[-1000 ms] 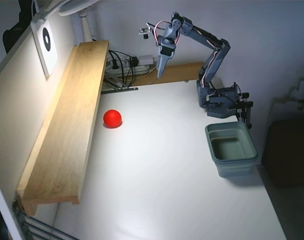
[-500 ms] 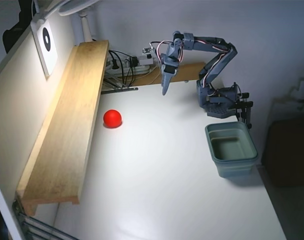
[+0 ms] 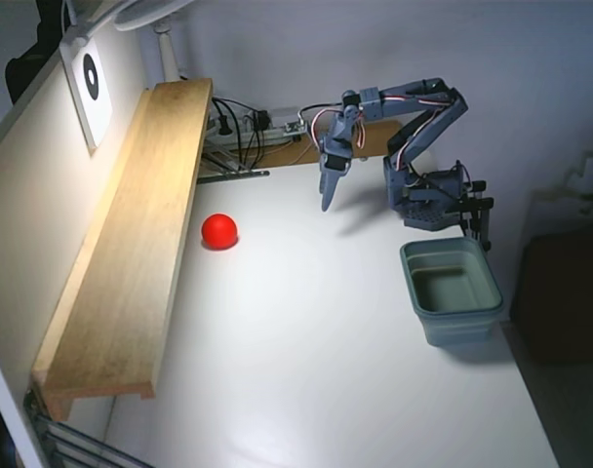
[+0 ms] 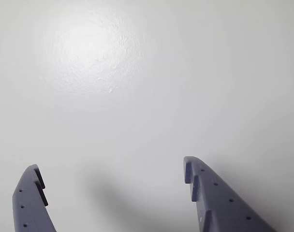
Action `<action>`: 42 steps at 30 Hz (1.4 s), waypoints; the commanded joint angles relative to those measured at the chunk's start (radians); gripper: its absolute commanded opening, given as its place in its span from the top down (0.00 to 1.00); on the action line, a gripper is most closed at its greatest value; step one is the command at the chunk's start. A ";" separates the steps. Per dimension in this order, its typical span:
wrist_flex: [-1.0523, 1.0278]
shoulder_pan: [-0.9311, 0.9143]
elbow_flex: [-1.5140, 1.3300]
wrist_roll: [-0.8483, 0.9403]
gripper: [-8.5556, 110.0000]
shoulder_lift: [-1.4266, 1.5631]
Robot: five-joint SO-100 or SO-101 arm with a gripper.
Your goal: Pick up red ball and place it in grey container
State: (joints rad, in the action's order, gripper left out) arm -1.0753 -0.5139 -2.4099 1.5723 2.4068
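The red ball [image 3: 219,230] lies on the white table next to the wooden shelf, left of centre in the fixed view. The grey container [image 3: 460,327] stands upright and empty at the right, in front of the arm's base. My gripper [image 3: 326,203] hangs point-down above the table at the back, right of the ball and well apart from it. In the wrist view the gripper [image 4: 110,164] is open and empty, with only bare white table between the fingers [image 4: 210,193]. The ball and the container are out of the wrist view.
A long wooden shelf board [image 3: 131,244] runs along the left side of the table. Cables and a power strip [image 3: 243,127] lie at the back. The arm's base [image 3: 428,195] stands behind the container. The table's right edge runs close beside the container.
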 commanded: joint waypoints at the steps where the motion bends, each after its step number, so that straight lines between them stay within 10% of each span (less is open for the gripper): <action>1: 0.026 -0.010 -0.018 -0.002 0.61 0.024; 42: 0.384 0.060 0.418 -0.002 0.61 -0.771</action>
State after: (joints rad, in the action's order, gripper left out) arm -0.6903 -0.4587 -2.0463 1.5739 1.6337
